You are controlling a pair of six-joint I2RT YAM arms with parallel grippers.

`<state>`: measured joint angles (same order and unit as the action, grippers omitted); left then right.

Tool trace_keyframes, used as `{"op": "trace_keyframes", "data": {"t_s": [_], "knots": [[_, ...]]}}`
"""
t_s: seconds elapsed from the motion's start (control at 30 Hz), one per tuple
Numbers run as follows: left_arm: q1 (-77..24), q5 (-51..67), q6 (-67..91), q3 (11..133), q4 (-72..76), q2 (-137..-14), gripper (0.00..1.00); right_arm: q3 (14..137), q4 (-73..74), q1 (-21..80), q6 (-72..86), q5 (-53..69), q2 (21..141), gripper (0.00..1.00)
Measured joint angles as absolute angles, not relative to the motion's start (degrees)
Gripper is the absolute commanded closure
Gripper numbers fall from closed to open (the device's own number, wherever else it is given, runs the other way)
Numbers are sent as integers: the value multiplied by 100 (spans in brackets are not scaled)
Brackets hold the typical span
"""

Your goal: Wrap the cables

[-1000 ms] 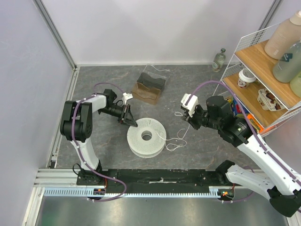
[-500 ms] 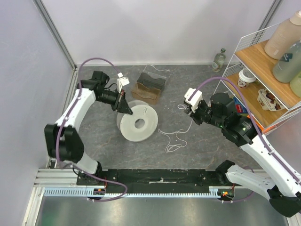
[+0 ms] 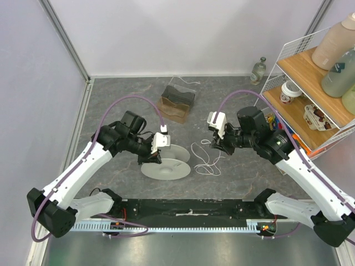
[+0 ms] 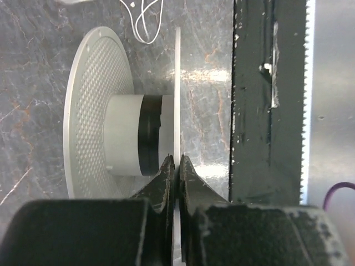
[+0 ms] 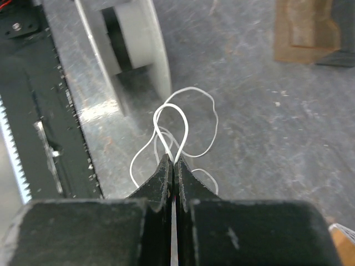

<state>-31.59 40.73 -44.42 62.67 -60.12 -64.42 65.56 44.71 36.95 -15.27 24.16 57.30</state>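
At right tool (image 5: 172, 163) tip, cables (image 5: 188, 88) pinched.
Left tool (image 4: 176, 162) clamps spool (image 4: 97, 111) rim; strands may slip if tugged.

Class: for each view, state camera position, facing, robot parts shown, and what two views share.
Top external: above, behind bases, facing down at grey table; left gripper and right gripper show.
Left wrist: on left arm, facing white plastic spool; left gripper shows.
Right wrist: on right arm, facing thin white cable; right gripper shows.
Shared: both wrists see spool.
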Motion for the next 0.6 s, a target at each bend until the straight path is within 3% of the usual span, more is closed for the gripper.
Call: {"op": "trace_keyframes", "data": {"t_s": [0.1,0.23,0.43,0.53,0.6], "knots": [[-3391,3846,-4458,6038,-5721,-6215,98,6554,4644,3695,-1597,2724,5883,100],[-3562,3575,-4462,5852,-5382,-6031,89,6525,4709,3697,-1778,2934,5924,100],[-3708,3291,-4466,5822,-5148,-6014,67,6525,4685,3699,-2036,3328,6222,100],[-3741,3151,-4471,5822,-5074,-5981,48,6525,4678,3701,-2045,3500,6506,100],[-3745,3105,-4475,5822,-5061,-5955,42,6525,4672,3701,-2034,3583,6635,100]]}}
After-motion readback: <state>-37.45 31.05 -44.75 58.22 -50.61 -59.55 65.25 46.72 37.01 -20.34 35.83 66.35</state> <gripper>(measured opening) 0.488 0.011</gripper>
